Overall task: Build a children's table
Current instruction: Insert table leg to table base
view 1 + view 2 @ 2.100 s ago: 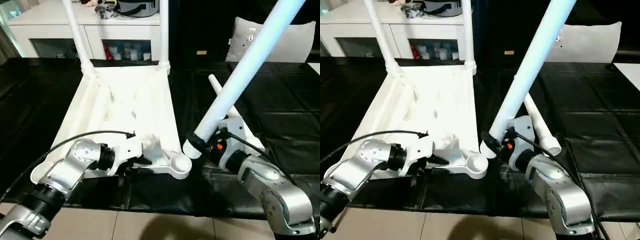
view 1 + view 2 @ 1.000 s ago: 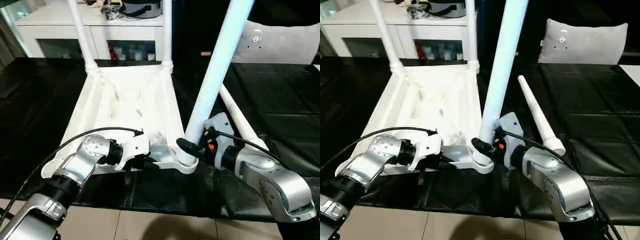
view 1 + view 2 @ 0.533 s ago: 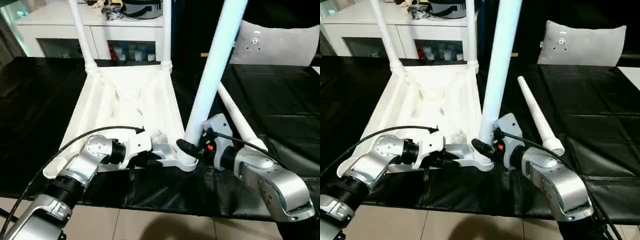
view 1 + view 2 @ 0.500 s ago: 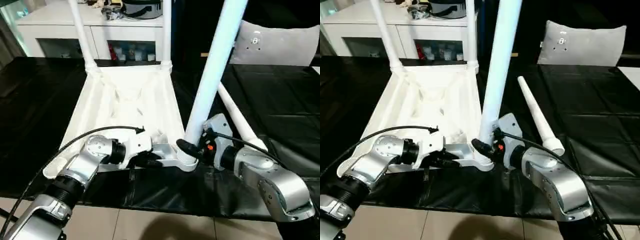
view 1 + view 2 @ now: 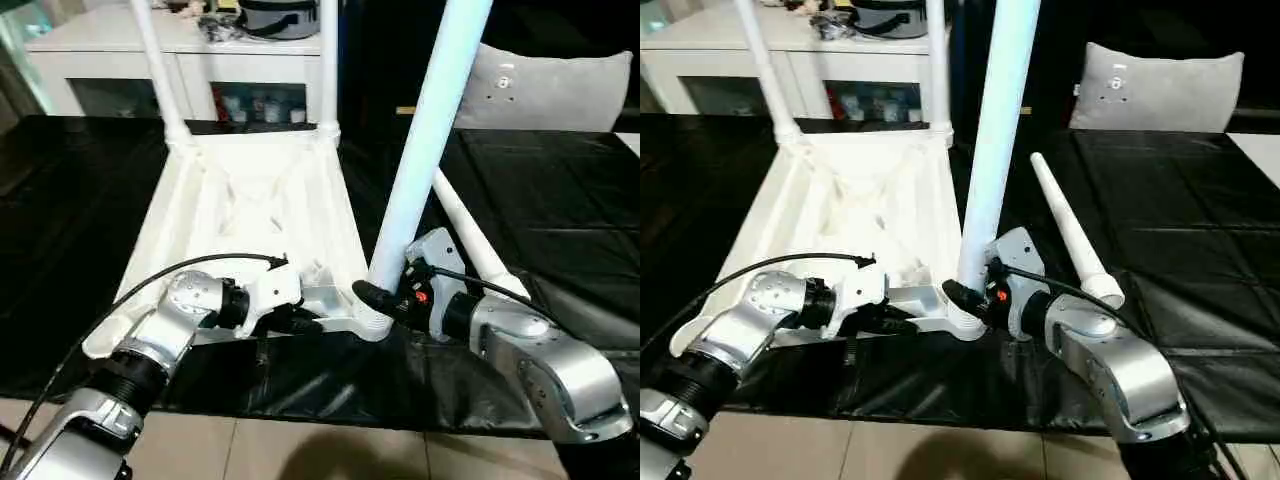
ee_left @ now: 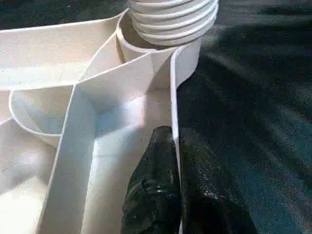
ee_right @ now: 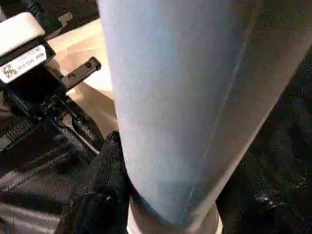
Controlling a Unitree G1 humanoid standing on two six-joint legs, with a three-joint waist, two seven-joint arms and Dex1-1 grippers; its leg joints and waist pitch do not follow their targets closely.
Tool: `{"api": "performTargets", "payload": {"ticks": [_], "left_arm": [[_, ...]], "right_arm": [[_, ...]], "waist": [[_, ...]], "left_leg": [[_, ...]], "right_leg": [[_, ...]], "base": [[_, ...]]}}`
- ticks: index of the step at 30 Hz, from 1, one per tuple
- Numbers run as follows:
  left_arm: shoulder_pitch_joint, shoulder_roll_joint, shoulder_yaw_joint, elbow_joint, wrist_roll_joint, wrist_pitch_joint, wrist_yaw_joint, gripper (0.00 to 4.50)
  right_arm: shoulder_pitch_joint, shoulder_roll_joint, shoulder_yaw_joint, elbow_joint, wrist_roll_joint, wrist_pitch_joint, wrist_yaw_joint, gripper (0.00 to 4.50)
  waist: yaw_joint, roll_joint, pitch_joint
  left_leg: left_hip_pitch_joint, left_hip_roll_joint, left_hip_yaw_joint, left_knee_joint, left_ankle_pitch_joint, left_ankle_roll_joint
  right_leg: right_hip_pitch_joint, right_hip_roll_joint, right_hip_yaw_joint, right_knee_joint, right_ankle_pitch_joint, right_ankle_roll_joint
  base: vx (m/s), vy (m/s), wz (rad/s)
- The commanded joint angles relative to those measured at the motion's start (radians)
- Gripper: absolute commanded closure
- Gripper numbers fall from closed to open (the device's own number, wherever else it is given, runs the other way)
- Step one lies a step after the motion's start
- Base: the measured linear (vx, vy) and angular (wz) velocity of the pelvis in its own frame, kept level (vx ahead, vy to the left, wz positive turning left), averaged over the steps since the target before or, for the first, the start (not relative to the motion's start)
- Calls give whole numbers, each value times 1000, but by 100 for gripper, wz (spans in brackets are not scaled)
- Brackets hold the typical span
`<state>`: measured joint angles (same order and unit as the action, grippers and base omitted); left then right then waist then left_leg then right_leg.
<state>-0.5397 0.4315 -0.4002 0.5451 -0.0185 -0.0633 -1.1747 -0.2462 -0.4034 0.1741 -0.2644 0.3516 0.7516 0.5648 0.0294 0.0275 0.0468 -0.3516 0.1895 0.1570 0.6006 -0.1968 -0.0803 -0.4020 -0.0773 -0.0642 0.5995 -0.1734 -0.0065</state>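
The children's table [image 5: 250, 215] lies upside down on the black-covered table [image 5: 70, 220], ribbed underside facing up, and two legs are already standing in the far corner sockets: far left leg [image 5: 150, 60] and far right leg [image 5: 328, 60], both rising out of the top of the head views.

Down at the near edge, the left gripper [image 5: 305, 322] comes in from the left with its jaws pinched tight on the thin near rim of the top; in the left wrist view the two black fingertips [image 6: 156, 195] sit on either side of that rim wall, just beside the near right corner socket [image 6: 168, 46], where the ribbed foot of a leg sits in the opening.

That leg is the big one in the middle: the held leg [image 5: 995, 140] stands nearly upright, tilted slightly (leaning a touch to the right in the left eye view), its lower end at the near right socket. The right gripper [image 5: 372, 297] has its jaws wrapped around the base of it, a black finger [image 7: 105, 170] pressed against the tube.

A fourth leg, the loose leg [image 5: 1070, 230], lies flat on the black cover to the right of the top, wide end toward the robot, partly behind the right arm. Behind it all sit a white cabinet [image 5: 90, 60] and a grey-white cushion [image 5: 1155, 90].
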Motion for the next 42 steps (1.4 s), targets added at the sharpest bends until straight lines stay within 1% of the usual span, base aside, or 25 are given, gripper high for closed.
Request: {"api": "performTargets", "payload": {"ticks": [1, 2, 3, 5, 8, 16, 18, 19, 20, 26, 27, 28, 29, 30, 31, 32, 33, 34, 35, 37, 38, 39, 40, 41, 42], "left_arm": [[-2, 11, -23, 7, 24, -38, -27, 450], [-3, 12, -27, 7, 26, -45, -33, 450], [-6, 11, -30, 8, 28, -52, -38, 450], [-11, 9, -37, 11, 35, -67, -44, 450], [-24, -1, -45, 21, 45, -88, -55, 450], [-55, -22, -46, 49, 57, -114, -64, 450], [-59, -21, -45, 56, 59, -121, -69, 450], [-60, -19, -45, 58, 58, -125, -77, 450], [-60, -18, -45, 58, 57, -127, -83, 450], [-63, -17, -29, 61, 44, -115, -92, 450], [-65, -18, -25, 66, 43, -113, -88, 450], [-66, -18, -24, 68, 42, -112, -88, 450], [-68, -20, -19, 76, 38, -108, -84, 450], [-69, -20, -16, 80, 36, -106, -83, 450], [-70, -20, -16, 81, 37, -105, -82, 450], [-74, -21, -11, 91, 45, -97, -62, 450], [-74, -21, -11, 92, 45, -97, -60, 450], [-76, -22, -9, 96, 48, -94, -51, 450], [-83, -26, -2, 110, 55, -86, -27, 450], [-86, -27, 0, 116, 58, -84, -19, 450], [-90, -29, 2, 124, 63, -82, -9, 450], [-90, -29, 2, 125, 63, -82, -9, 450], [-92, -29, 3, 129, 63, -82, -10, 450], [-93, -29, 3, 130, 63, -83, -12, 450], [-93, -29, 3, 131, 62, -83, -14, 450]], "right_arm": [[-8, -21, 23, 40, -12, 20, 19, 260], [-9, -23, 23, 44, -14, 19, 22, 260], [-12, -23, 22, 52, -10, 20, 29, 260], [-16, -24, 21, 63, -4, 23, 42, 260], [-20, -25, 27, 84, 4, 24, 63, 260], [-16, -23, 41, 126, 1, 18, 86, 260], [-13, -19, 35, 136, 2, 16, 88, 260], [-10, -11, 23, 150, 5, 9, 86, 260], [-7, -5, 14, 160, 6, 2, 83, 260], [37, 37, -42, 220, 36, -47, 80, 261], [52, 48, -57, 223, 50, -53, 80, 261], [55, 50, -60, 224, 52, -56, 80, 261], [78, 69, -85, 231, 69, -78, 80, 261], [95, 85, -104, 237, 82, -94, 77, 261], [97, 86, -106, 238, 83, -97, 77, 261], [131, 103, -123, 249, 89, -141, 79, 261], [133, 103, -124, 250, 89, -145, 80, 261], [145, 107, -126, 254, 88, -163, 83, 261], [181, 117, -127, 257, 86, -206, 93, 261], [197, 123, -128, 255, 84, -224, 94, 261], [217, 131, -128, 252, 80, -245, 96, 261], [220, 132, -128, 251, 80, -248, 97, 261], [231, 136, -126, 247, 71, -267, 96, 261], [237, 133, -117, 244, 57, -281, 96, 261], [242, 128, -108, 243, 45, -296, 97, 261]], "waist": [[-2, -10, -54], [0, -10, -55], [-2, -18, -57], [1, -20, -60], [7, -25, -59], [11, -19, -57], [11, -23, -57], [12, -22, -58], [12, -16, -59], [12, -19, -61], [11, -4, -59], [12, -7, -61], [16, 2, -63], [16, 4, -63], [16, 0, -64], [16, -3, -63], [16, 1, -60], [17, 1, -61], [19, 7, -61], [19, 5, -57], [22, 17, -57], [20, 12, -55], [18, 12, -55], [19, 19, -55], [17, 16, -54]], "left_leg": [[-2, 24, -4, -81, -260, 4], [0, 26, -2, -81, -253, 3], [-3, 25, 0, -80, -242, 4], [-2, 25, 3, -78, -225, 7], [-3, 25, 5, -78, -203, 11], [2, 28, 3, -82, -238, -2], [2, 27, 3, -82, -245, -3], [2, 28, 2, -82, -244, -3], [1, 27, 3, -82, -244, -5], [0, 29, 2, -83, -236, -5], [2, 29, 3, -83, -251, -9], [3, 29, 3, -83, -253, -9], [2, 28, 0, -84, -247, -11], [3, 30, 0, -84, -257, -12], [2, 30, 1, -85, -256, -11], [0, 29, 0, -86, -257, -11], [3, 29, 1, -87, -276, -10], [3, 29, 0, -87, -280, -9], [4, 29, -2, -88, -281, -10], [6, 28, -1, -89, -313, -9], [6, 28, -4, -91, -325, -11], [7, 29, -3, -91, -334, -10], [6, 26, -5, -92, -344, -8], [6, 26, -7, -93, -343, -6], [6, 25, -6, -92, -344, -3]], "right_leg": [[38, -53, 41, -94, -458, -81], [38, -54, 43, -92, -421, -99], [43, -53, 44, -87, -385, -114], [44, -54, 45, -84, -360, -128], [48, -55, 46, -84, -359, -129], [45, -57, 44, -88, -406, -123], [44, -57, 44, -91, -417, -117], [45, -58, 44, -91, -418, -116], [45, -58, 45, -92, -410, -119], [48, -57, 43, -84, -349, -146], [46, -56, 44, -89, -339, -150], [47, -56, 44, -87, -332, -153], [50, -57, 43, -83, -312, -161], [50, -57, 43, -83, -302, -167], [52, -57, 43, -84, -293, -169], [54, -57, 41, -82, -288, -173], [51, -57, 41, -88, -316, -169], [51, -57, 40, -89, -328, -166], [52, -58, 40, -88, -339, -163], [48, -58, 39, -98, -384, -152], [50, -60, 38, -98, -415, -142], [47, -59, 37, -104, -430, -136], [49, -58, 36, -105, -450, -128], [48, -59, 35, -106, -465, -119], [46, -59, 35, -109, -480, -112]], "base": [[0, 0, 0], [0, 0, 0], [0, 0, 0], [0, 0, 0], [0, 0, 0], [0, 0, 0], [0, 0, 0], [0, 0, 0], [0, 0, 0], [0, 0, 0], [0, 0, 0], [0, 0, 0], [0, 0, 0], [0, 0, 0], [0, 0, 0], [0, 0, 0], [0, 0, 0], [0, 0, 0], [0, 0, 0], [0, 0, 0], [0, 0, 0], [0, 0, 0], [0, 0, 0], [0, 0, 0], [0, 0, 0]]}}
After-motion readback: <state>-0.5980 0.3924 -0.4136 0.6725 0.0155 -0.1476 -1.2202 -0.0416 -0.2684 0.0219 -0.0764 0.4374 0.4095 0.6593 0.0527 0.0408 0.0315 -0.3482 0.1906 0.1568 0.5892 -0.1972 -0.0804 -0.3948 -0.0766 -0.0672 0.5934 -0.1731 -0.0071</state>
